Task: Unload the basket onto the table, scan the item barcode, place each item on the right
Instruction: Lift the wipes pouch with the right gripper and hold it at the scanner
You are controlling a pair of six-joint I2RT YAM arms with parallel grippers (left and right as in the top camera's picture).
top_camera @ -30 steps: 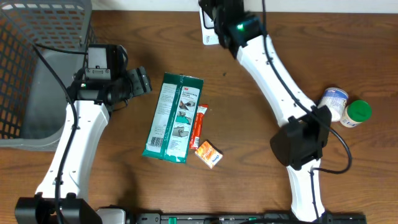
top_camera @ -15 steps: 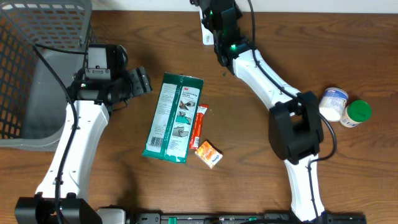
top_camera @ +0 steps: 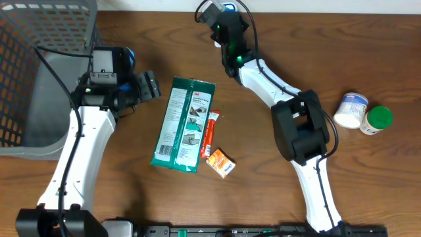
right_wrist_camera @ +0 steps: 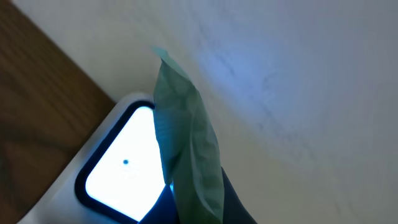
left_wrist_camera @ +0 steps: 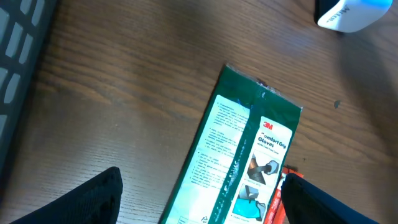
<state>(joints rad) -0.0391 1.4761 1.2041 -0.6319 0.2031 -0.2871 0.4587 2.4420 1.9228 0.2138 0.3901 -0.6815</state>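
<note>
A thin pale-green packet [right_wrist_camera: 186,143] is pinched edge-on in my right gripper [right_wrist_camera: 205,208], which is shut on it. The packet stands right in front of the scanner's lit white window [right_wrist_camera: 121,165]. From overhead, my right gripper [top_camera: 214,16] sits at the table's back edge over the scanner [top_camera: 227,7], which mostly hides it and the packet. The scanner [left_wrist_camera: 345,14] glows blue at the top right of the left wrist view. My left gripper [top_camera: 150,85] is open and empty, with its dark fingers [left_wrist_camera: 87,199] above the table to the left of a green glove package [left_wrist_camera: 249,149].
The glove package [top_camera: 184,124] lies mid-table with a red stick pack [top_camera: 210,135] and a small orange box [top_camera: 221,162] beside it. A grey wire basket [top_camera: 39,72] fills the left side. A white jar [top_camera: 349,109] and a green-lidded bottle [top_camera: 376,120] stand at the right.
My right arm has lowered, bringing the green packet up against the scanner window. The left arm has not moved.
</note>
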